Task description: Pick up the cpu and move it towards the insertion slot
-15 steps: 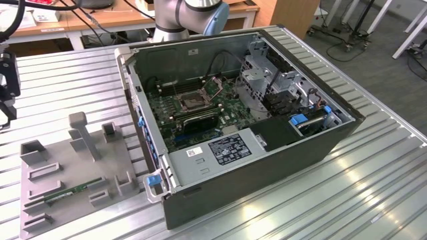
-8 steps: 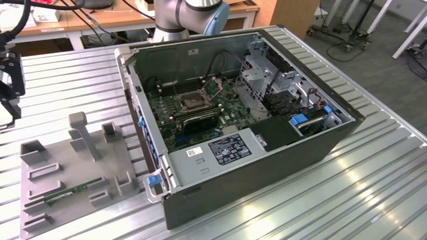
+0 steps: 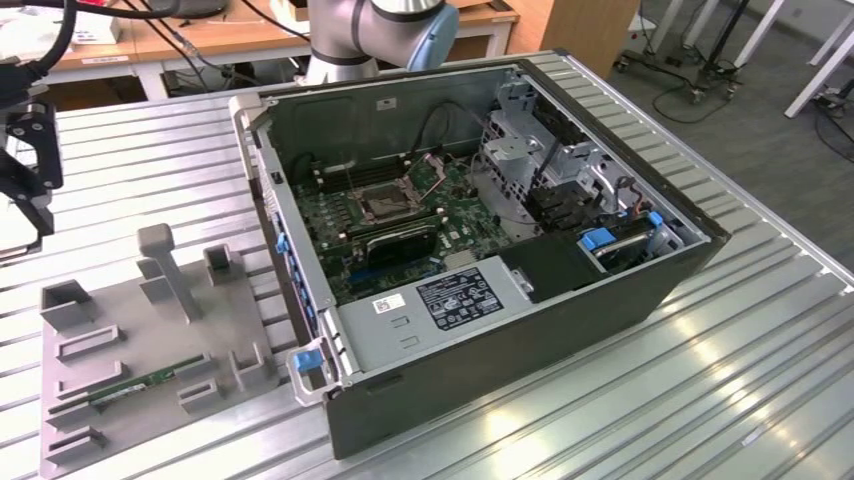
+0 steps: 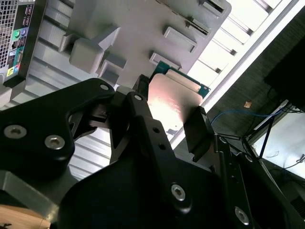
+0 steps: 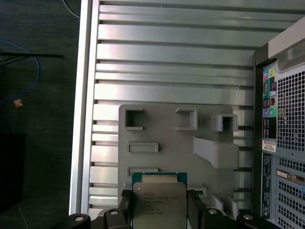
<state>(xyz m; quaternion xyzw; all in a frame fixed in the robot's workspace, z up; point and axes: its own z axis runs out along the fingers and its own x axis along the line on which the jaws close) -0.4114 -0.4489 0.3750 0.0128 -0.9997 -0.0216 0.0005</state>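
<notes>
CPU (image 5: 158, 191) is off the desk (image 5: 176, 52), clamped edge to edge in the tool (image 5: 159, 211). In both wrist views the two black fingers (image 5: 195, 207) press on opposite sides of its thin rim, and its silvery lid faces the first wrist camera. It hangs over the grey fixture tray (image 5: 209, 152), near the edge away from the computer case (image 3: 641, 290). The insertion slot (image 3: 383, 203) lies well apart, inside the open case on the green board.

I judge the chip light, stiff and flat, so weight is no worry. The smooth metal top and narrow rim (little for the pads to bite on) could let it slip or tilt. The underside is probably the fragile face, so holding it by its sides looks right.
</notes>
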